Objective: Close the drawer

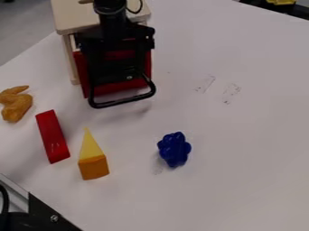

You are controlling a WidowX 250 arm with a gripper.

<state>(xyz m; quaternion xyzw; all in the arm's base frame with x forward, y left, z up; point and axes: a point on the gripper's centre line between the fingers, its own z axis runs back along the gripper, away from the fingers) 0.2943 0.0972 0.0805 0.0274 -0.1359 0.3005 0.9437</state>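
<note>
The black gripper (118,63) hangs at the upper left in front of the small wooden cabinet (67,23), covering the middle of its front. Behind it is the red drawer (107,89), its red surface showing on both sides of the gripper and below it. How far the drawer stands out of the cabinet I cannot tell. A black rounded bar (124,101) crosses low in front of the drawer. Whether the gripper touches the drawer is hidden.
On the white table (241,149) lie a brown toy (17,106) at the left edge, a red block (52,136), a yellow and orange wedge (93,161) and a blue lumpy toy (174,149). Black metal hardware (45,216) fills the lower left corner.
</note>
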